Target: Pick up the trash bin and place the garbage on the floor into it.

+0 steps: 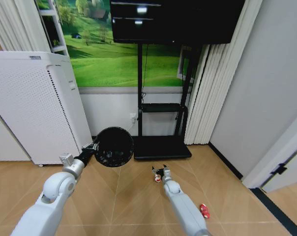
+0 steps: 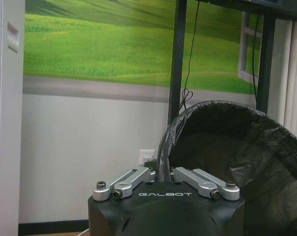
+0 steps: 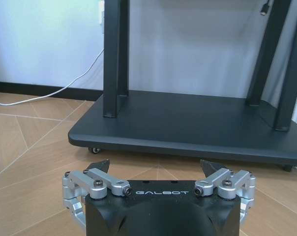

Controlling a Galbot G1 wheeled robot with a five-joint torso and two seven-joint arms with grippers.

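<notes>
Beside the black TV stand base (image 1: 162, 147), on the side toward the white appliance (image 1: 35, 108), the trash bin (image 1: 114, 146) hangs off the floor (image 1: 129, 196), tipped so its lined mouth faces the head camera. The left tool (image 1: 92, 147) has it by the rim; in the left wrist view the fingers sit drawn together at the bin's edge (image 2: 161, 162), clamped on it. So the first part of the job looks done: the bin is picked up.

The garbage is what remains. Just in front of the stand base, on the parquet, a small red-and-white scrap (image 1: 158, 178) lies right at the tip of the right tool (image 1: 162, 171), which hovers low with its fingers spread apart, as the right wrist view shows (image 3: 157, 169); nothing is between them yet. Farther from the stand, toward the robot and beside the right forearm, a red crushed can (image 1: 204, 210) lies untouched. I cannot make out any green bottle. Nothing can be seen lying inside the bin, so by my judgement every piece is still to be collected.
</notes>
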